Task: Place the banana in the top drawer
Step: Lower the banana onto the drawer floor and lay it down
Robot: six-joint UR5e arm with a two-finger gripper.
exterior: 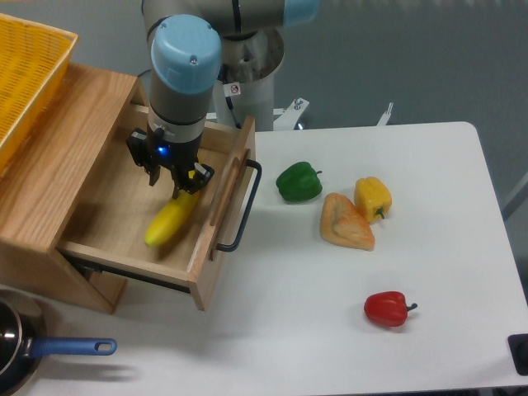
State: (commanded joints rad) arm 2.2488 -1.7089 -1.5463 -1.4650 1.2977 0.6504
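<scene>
Camera: banana (171, 221) lengthwise in top drawer (210, 247), under pincer (175, 183).

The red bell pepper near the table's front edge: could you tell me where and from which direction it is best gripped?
Grip the red bell pepper across its rounded body, coming straight down from above. It lies on its side with the stem pointing right, well apart from the other vegetables, so the end effector probably has free room on both flanks.
</scene>
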